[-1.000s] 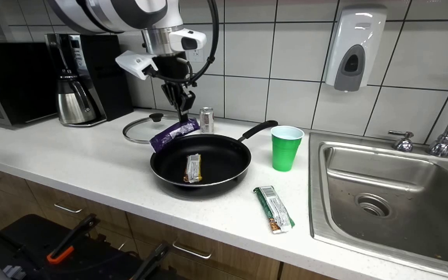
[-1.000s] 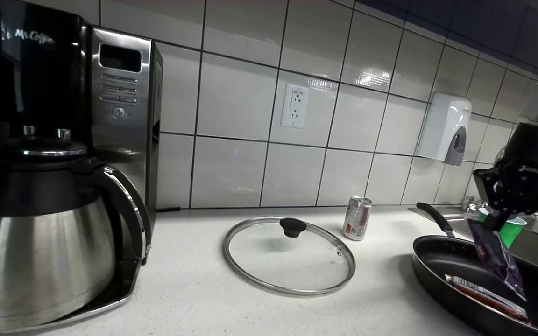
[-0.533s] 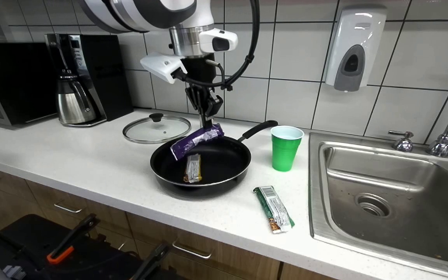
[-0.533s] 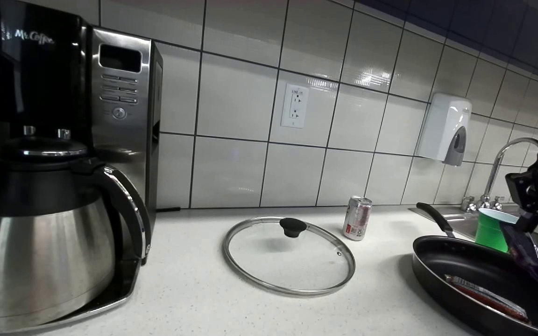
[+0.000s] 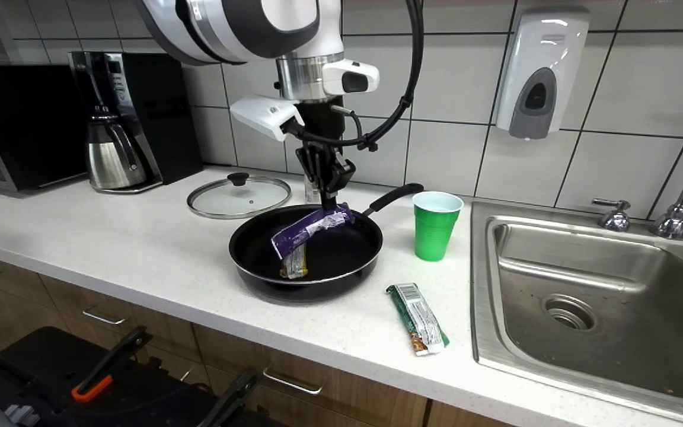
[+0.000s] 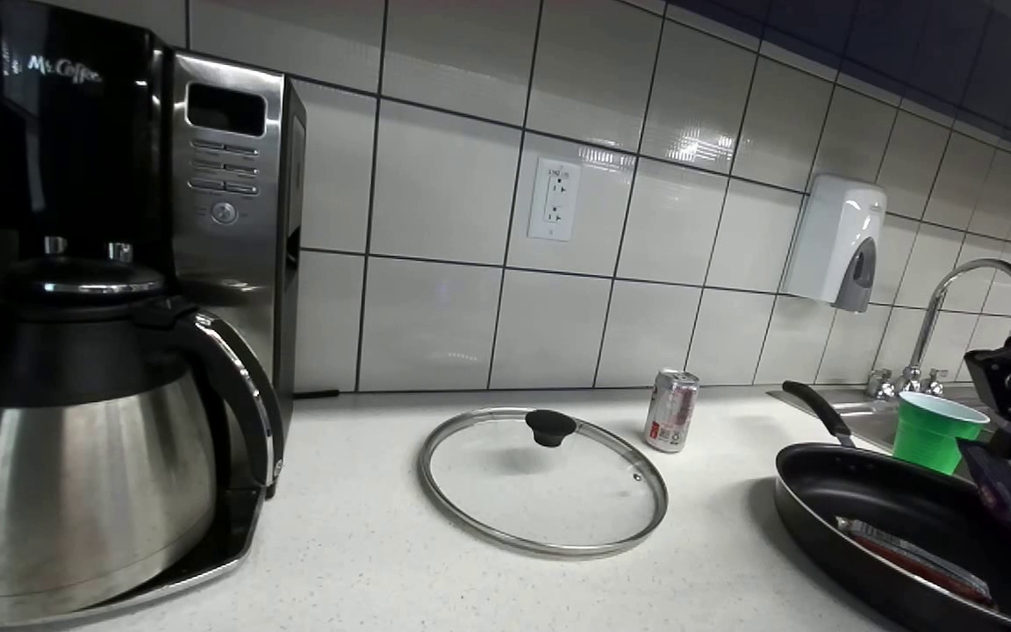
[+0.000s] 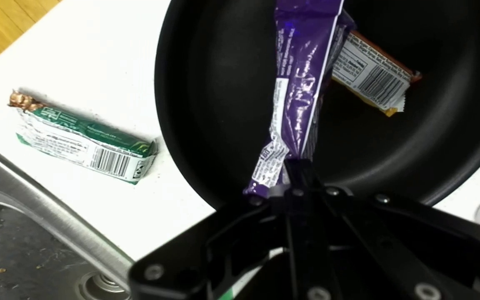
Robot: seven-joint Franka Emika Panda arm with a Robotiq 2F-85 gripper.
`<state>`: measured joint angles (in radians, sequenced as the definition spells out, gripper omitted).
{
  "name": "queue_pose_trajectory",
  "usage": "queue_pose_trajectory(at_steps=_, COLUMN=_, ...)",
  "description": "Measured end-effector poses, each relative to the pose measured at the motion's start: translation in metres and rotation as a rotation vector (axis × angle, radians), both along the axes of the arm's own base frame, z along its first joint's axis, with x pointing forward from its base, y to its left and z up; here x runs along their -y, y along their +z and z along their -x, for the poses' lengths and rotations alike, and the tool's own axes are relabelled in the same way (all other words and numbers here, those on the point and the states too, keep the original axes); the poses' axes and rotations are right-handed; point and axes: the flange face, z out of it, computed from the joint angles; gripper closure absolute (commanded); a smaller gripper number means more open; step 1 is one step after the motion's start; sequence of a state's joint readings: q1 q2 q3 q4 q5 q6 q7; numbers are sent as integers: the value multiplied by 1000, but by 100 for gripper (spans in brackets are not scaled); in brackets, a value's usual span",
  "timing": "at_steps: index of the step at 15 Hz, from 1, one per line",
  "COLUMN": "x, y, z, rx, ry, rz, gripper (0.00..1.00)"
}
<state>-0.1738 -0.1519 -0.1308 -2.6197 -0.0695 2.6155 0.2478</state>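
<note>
My gripper is shut on one end of a purple wrapped bar above the black frying pan. The bar slants down from the fingertips, and in the wrist view it runs away from the jaws. An orange-and-yellow wrapped bar lies in the pan, partly covered by the purple one. It also shows in the wrist view. Whether the purple bar's low end touches it I cannot tell. A green wrapped bar lies on the counter outside the pan.
A green cup stands near the pan handle, beside the steel sink. A glass lid and a can are behind the pan. A coffee maker stands by the wall. A soap dispenser hangs above.
My gripper has carried the purple bar over the pan, rightward in both exterior views, then lower. The bar now overlaps the orange-and-yellow bar in view. The other things have not moved.
</note>
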Motion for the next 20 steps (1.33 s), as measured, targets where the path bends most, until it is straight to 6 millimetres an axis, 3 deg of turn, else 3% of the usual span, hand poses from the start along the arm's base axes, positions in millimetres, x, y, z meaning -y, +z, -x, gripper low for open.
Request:
queue_pose_trajectory(at_steps=6, x=2, y=-8, z=-6, rx=-17, ry=2, rz=1, gripper=30)
queue_pose_trajectory(at_steps=10, x=-11, y=-6, z=-10, rx=-16, ry=37, rz=6, gripper=1)
queue_pose_trajectory(at_steps=16, x=-42, y=-2, z=-7, rx=-53, ry=229, rz=13, gripper=0)
queue_pose_trajectory(at_steps=20, x=-40, y=-6, z=10, rx=-127, ry=432, rz=8, gripper=0)
